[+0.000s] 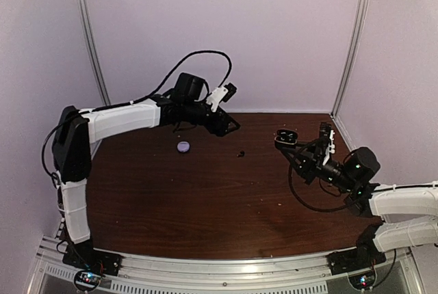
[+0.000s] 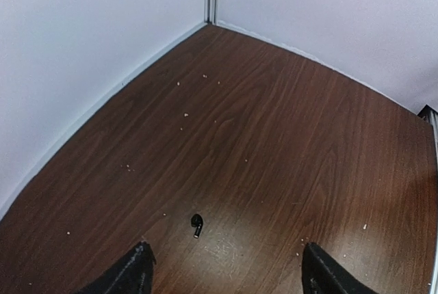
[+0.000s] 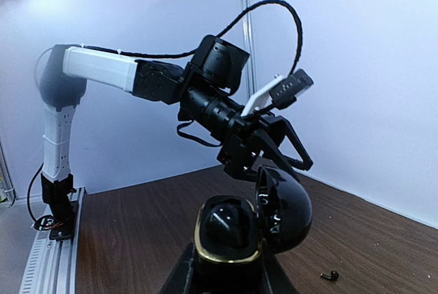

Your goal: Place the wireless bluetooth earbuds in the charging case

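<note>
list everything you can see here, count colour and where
charging case: 1, black with a gold rim, lid open, held up at the right back of the table
earbud: 1 clearly seen, black, lying on the table near the middle back
round lilac item: 1, on the table left of the earbud; too small to tell what it is
specks: many, pale, scattered over the table
table: 1, dark brown wood
left gripper: 1, black, open, above the table close to the earbud
right gripper: 1, black, shut on the charging case
</note>
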You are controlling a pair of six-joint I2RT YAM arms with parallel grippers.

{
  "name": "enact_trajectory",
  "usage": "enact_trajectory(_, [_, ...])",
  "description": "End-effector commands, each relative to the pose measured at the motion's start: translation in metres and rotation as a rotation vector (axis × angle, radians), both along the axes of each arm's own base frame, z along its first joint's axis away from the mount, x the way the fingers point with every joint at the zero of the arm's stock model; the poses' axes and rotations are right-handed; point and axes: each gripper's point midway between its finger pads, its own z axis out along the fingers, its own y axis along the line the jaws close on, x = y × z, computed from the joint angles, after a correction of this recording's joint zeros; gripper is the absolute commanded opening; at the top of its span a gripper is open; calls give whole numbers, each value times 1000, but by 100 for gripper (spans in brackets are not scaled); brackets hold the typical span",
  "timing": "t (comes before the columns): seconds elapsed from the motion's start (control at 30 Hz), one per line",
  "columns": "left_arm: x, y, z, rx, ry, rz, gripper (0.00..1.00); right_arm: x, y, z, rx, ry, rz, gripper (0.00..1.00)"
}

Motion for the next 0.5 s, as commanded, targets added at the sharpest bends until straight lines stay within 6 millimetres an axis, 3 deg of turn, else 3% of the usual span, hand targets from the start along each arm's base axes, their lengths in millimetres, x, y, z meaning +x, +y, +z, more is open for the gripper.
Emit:
enact_trajectory(0.0, [21,-20,-42,84,75,-3,71,6,-14,-4,10,33,-62,0])
enact_trajectory(0.2, [46,-41,-91,137,138,7,65,7,-22,-4,12,40,-85,0])
enact_trajectory(0.47, [58,-54,-158,164,232,22,59,8,-22,-9,4,53,-85,0])
